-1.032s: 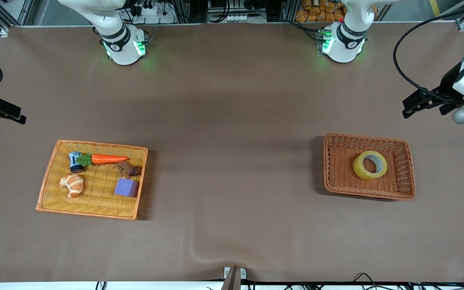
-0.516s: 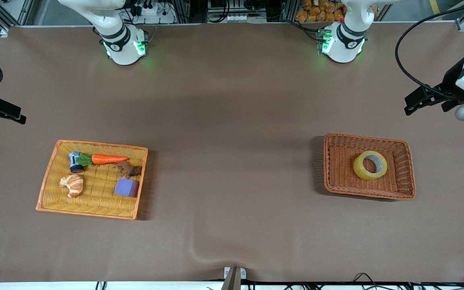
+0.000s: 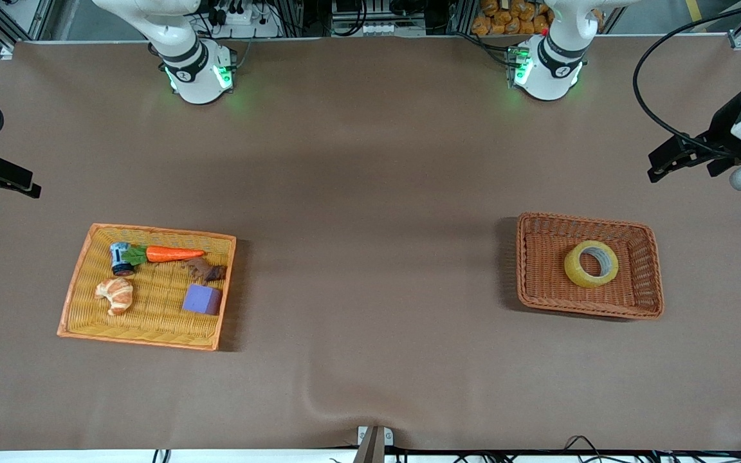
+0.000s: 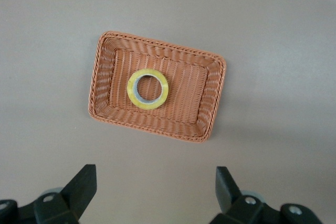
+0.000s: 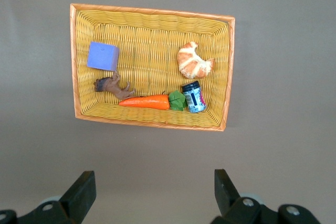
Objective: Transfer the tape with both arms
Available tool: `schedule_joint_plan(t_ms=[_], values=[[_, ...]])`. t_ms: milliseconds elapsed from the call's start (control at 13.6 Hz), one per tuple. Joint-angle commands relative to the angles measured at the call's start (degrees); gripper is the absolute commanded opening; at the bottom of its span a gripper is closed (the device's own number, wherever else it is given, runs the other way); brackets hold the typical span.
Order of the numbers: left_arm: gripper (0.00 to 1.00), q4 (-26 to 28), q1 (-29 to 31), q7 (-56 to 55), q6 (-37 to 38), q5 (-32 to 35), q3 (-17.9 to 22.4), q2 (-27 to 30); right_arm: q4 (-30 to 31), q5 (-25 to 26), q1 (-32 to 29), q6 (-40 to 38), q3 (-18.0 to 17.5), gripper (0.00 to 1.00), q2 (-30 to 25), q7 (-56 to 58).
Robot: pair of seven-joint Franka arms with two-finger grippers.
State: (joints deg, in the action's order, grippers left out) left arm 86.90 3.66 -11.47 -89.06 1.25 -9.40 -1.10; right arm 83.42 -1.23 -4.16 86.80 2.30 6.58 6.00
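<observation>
Now the left gripper (image 3: 665, 162), jaws wide and empty, sits slightly higher over the table's left-arm edge than before. Right gripper (image 3: 20, 183), open and empty, waits over the opposite edge. Tape (image 3: 591, 263) lies flat mid-floor in the brown basket (image 3: 642, 302); bare table (image 3: 370, 257) surrounds it.

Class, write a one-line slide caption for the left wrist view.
Open left gripper hangs above the table, looking down on the tape lying flat in the brown wicker basket.

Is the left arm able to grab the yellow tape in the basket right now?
Probably yes. The tape lies alone, flat and uncovered in the brown basket, and the left gripper hangs nearby with jaws open.
</observation>
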Motion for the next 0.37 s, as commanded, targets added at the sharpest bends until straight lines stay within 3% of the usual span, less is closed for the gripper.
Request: schedule_joint_plan(t_ms=[0, 295], values=[[1.0, -0.42, -0.05, -0.39, 1.7, 0.68, 0.34, 0.75, -1.15, -0.26, -1.12, -0.31, -0.63, 1.0, 0.62, -0.11], [1.0, -0.77, 0.12, 4.88, 1.96, 0.42, 1.48, 0.75, -1.15, -0.44, -1.38, -0.31, -0.63, 1.0, 0.62, -0.11]])
